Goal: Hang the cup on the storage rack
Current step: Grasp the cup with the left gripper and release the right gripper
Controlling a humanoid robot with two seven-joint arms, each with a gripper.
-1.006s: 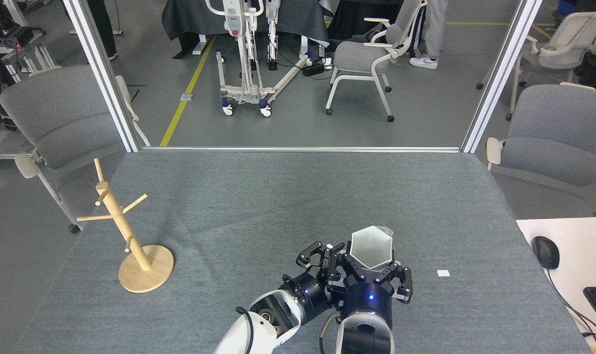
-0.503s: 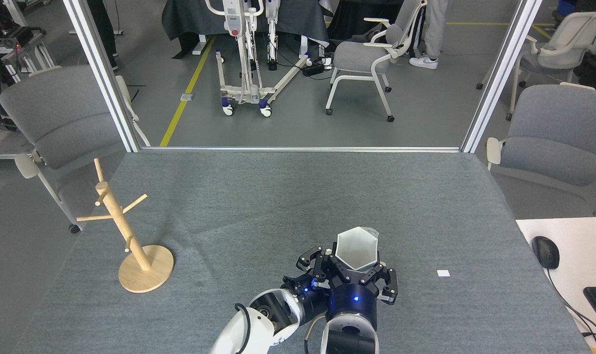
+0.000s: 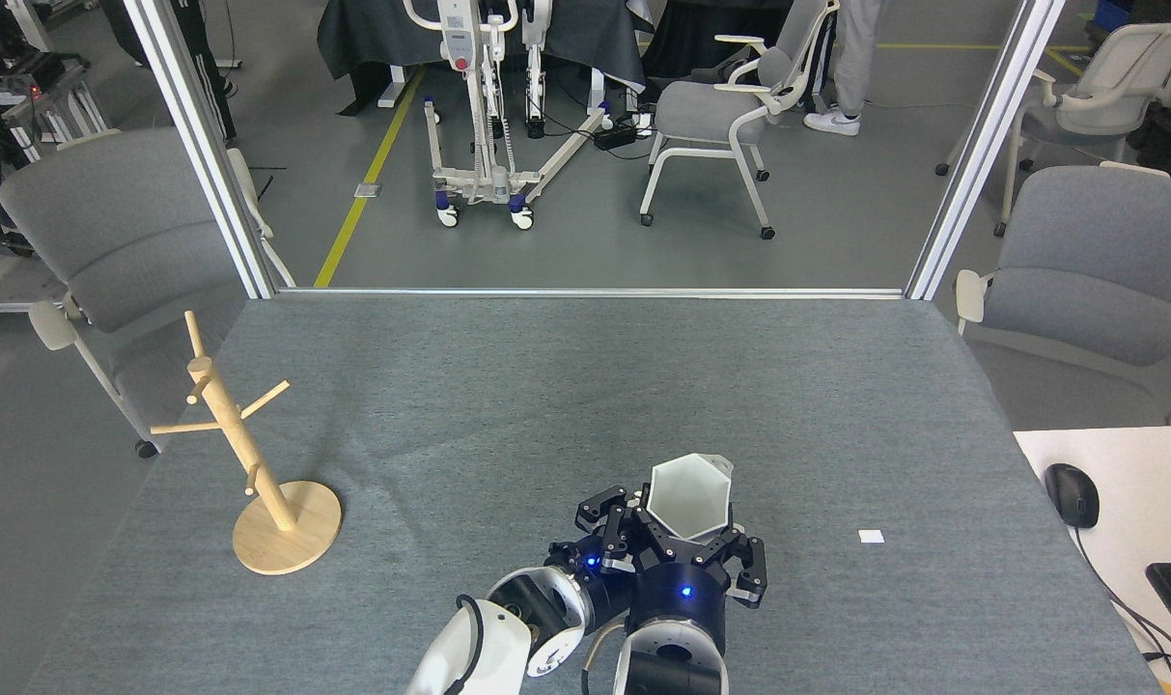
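worktop grey, bare mid-span | storage rack upright far left, pegs free | cup mouth-up in my right pincer, clamped, for carrying | left pincer alongside, touching it; grip unclear

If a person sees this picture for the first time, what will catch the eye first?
First, the white cup, low in the middle of the grey table, held by the right gripper with the left gripper close beside it. Next, the wooden rack, standing alone at the table's left side, with nothing on its pegs.
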